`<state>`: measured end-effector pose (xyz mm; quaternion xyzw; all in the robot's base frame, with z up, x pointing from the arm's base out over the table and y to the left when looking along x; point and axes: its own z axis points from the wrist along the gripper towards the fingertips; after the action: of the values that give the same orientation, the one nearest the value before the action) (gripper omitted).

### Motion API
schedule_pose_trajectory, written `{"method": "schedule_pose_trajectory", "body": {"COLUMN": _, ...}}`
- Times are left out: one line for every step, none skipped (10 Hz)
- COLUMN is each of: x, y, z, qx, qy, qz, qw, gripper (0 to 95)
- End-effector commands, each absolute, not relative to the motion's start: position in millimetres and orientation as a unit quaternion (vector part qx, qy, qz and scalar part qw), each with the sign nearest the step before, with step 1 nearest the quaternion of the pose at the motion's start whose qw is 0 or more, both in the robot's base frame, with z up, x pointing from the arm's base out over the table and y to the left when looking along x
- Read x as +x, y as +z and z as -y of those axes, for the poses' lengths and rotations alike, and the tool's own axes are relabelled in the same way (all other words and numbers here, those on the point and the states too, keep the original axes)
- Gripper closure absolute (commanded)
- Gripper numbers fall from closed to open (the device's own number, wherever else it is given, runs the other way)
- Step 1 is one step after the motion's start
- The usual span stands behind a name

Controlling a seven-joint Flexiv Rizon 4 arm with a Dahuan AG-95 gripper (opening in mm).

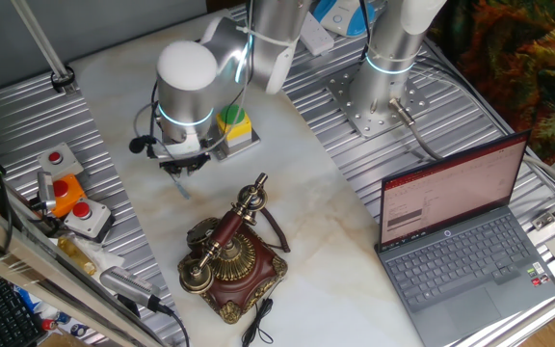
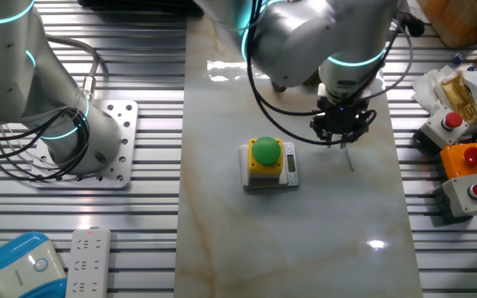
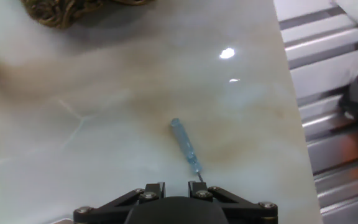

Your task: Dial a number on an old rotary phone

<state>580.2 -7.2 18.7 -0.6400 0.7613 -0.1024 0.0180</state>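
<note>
The old rotary phone, dark wood with brass trim and its handset on the cradle, stands at the near middle of the marble table. Only its brass edge shows at the top of the hand view. My gripper hovers over bare marble, well apart from the phone on its far side. A thin blue stick juts down from between the jaws, its tip just above the table. The finger bases and tips are visible.
A yellow box with a green button sits beside the gripper. Grey and orange boxes with red buttons lie on the ribbed side panel. An open laptop and a second arm's base stand opposite.
</note>
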Motion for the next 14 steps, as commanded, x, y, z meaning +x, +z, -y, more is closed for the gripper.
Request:
{"method": "schedule_pose_trajectory", "body": {"x": 580.4, "y": 18.8, "z": 6.4, "qx": -0.65, "qy": -0.098, "qz": -0.753, "qw": 0.021, "gripper": 76.0}}
{"method": "schedule_pose_trajectory", "body": {"x": 580.3, "y": 18.7, "z": 6.5, "qx": -0.651, "qy": -0.098, "qz": -0.752, "qw": 0.021, "gripper": 76.0}}
{"method": "schedule_pose_trajectory", "body": {"x": 580.0, "y": 18.7, "z": 6.8, "qx": -0.651, "qy": -0.097, "qz": -0.753, "qw": 0.023, "gripper": 76.0}}
{"method": "schedule_pose_trajectory", "body": {"x": 579.5, "y": 18.8, "z": 7.2, "qx": -0.651, "qy": -0.096, "qz": -0.752, "qw": 0.024, "gripper": 57.0}}
{"method": "schedule_pose_trajectory", "body": {"x": 577.4, "y": 19.4, "z": 9.3, "qx": -0.649, "qy": -0.096, "qz": -0.754, "qw": 0.026, "gripper": 57.0}}
{"method": "schedule_pose_trajectory", "body": {"x": 574.1, "y": 19.8, "z": 12.8, "qx": -0.646, "qy": -0.095, "qz": -0.757, "qw": 0.028, "gripper": 57.0}}
{"method": "schedule_pose_trajectory", "body": {"x": 571.2, "y": 20.1, "z": 15.7, "qx": -0.643, "qy": -0.093, "qz": -0.759, "qw": 0.03, "gripper": 57.0}}
{"method": "schedule_pose_trajectory", "body": {"x": 569.4, "y": 20.2, "z": 17.5, "qx": -0.642, "qy": -0.093, "qz": -0.761, "qw": 0.029, "gripper": 57.0}}
{"method": "schedule_pose_trajectory", "body": {"x": 569.2, "y": 20.0, "z": 17.9, "qx": -0.639, "qy": -0.09, "qz": -0.764, "qw": 0.027, "gripper": 76.0}}
{"method": "schedule_pose_trajectory", "body": {"x": 569.3, "y": 20.0, "z": 17.8, "qx": -0.631, "qy": -0.091, "qz": -0.77, "qw": 0.028, "gripper": 76.0}}
{"method": "schedule_pose_trajectory", "body": {"x": 569.3, "y": 20.0, "z": 17.8, "qx": -0.627, "qy": -0.093, "qz": -0.773, "qw": 0.027, "gripper": 76.0}}
{"method": "schedule_pose_trajectory", "body": {"x": 569.3, "y": 20.0, "z": 17.8, "qx": -0.626, "qy": -0.094, "qz": -0.773, "qw": 0.026, "gripper": 76.0}}
{"method": "schedule_pose_trajectory", "body": {"x": 569.3, "y": 20.0, "z": 17.8, "qx": -0.629, "qy": -0.097, "qz": -0.771, "qw": 0.024, "gripper": 76.0}}
{"method": "schedule_pose_trajectory", "body": {"x": 569.3, "y": 20.0, "z": 17.8, "qx": -0.634, "qy": -0.1, "qz": -0.766, "qw": 0.021, "gripper": 76.0}}
